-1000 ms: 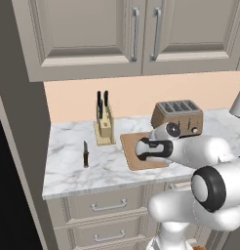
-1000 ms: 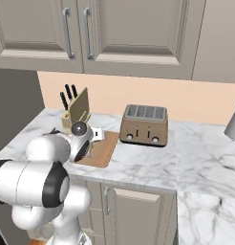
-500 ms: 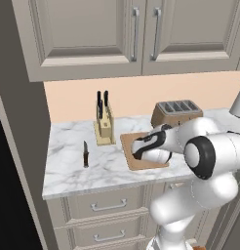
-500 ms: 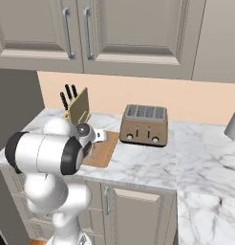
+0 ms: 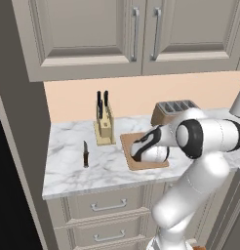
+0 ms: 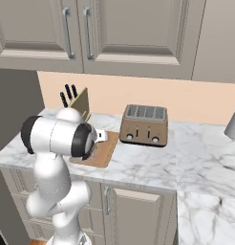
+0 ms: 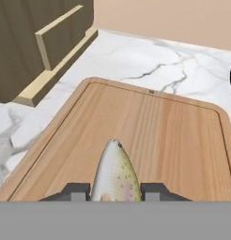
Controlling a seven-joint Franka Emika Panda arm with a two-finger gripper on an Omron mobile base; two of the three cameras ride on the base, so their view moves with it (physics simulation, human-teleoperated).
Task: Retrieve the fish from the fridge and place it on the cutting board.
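In the hand view, the small silvery fish [image 7: 115, 173] sits between my dark fingertips [image 7: 152, 191], pointing forward. My gripper [image 7: 115, 191] is shut on it, low over the near part of the light-brown cutting board [image 7: 173, 136]; whether the fish touches the wood I cannot tell. From the left base view, my hand [image 5: 145, 149] hangs over the cutting board [image 5: 127, 145] on the marble counter. In the right base view my arm covers part of the cutting board [image 6: 103, 153]. A black strip at the far left edge looks like the fridge [image 5: 2, 195].
A wooden knife block [image 5: 105, 126] [image 6: 80, 102] [image 7: 37, 42] stands just left of the board. A dark-handled knife [image 5: 85, 154] lies further left on the counter. Right of the board sits a toaster [image 6: 144, 125] [image 5: 173, 108]. Beige cabinets hang above.
My elbow has swung up and forward from low by the base to above the counter edge. The hand stays over the board, still shut on the fish.
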